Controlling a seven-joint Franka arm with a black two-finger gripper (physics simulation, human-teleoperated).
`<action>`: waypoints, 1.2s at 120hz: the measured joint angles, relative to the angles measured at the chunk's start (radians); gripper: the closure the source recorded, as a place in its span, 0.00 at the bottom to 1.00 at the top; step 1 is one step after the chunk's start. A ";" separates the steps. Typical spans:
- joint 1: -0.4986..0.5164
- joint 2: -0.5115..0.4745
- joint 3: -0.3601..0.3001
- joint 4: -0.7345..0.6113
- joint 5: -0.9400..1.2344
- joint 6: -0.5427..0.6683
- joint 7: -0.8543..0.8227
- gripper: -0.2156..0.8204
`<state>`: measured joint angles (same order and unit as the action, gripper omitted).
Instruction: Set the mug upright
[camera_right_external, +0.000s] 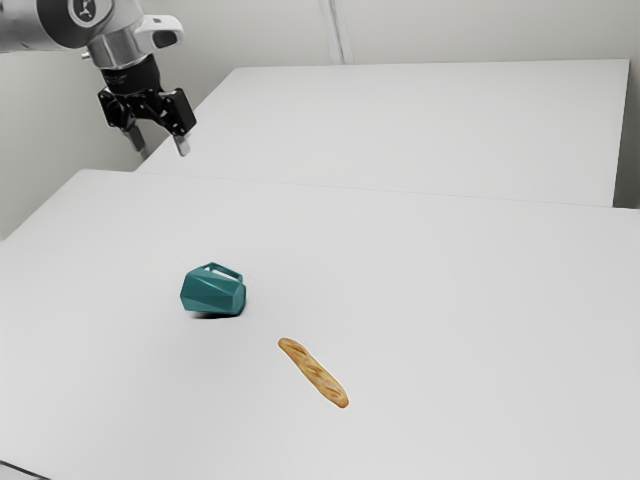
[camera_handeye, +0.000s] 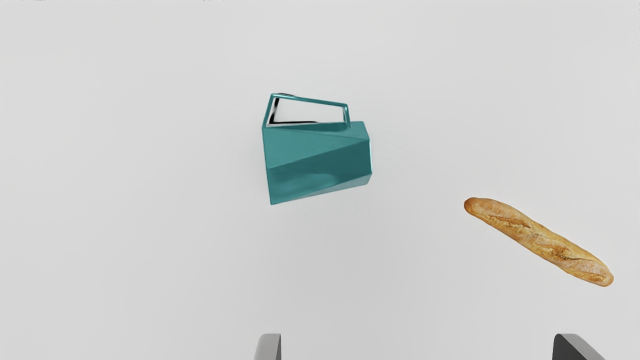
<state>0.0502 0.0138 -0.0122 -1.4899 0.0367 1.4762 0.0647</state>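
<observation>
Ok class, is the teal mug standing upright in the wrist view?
No, the mug lies on its side on the table.

Teal faceted mug (camera_right_external: 212, 291), lying on its side, on white table (camera_right_external: 440, 290)

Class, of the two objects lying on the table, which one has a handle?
The teal faceted mug, tipped on its side; the golden-brown baguette has no handle.

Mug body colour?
Teal, in lighter and darker facets on the mug; shows best in the wrist view.
</observation>
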 joint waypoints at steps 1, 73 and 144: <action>0.000 0.000 0.000 0.000 0.000 0.000 0.000 0.22; 0.075 -0.090 -0.012 -0.134 -0.021 0.013 0.007 0.22; 0.324 -0.164 -0.011 -0.394 -0.281 0.208 0.128 0.22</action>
<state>0.3742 -0.1499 -0.0236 -1.8840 -0.2447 1.6844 0.1923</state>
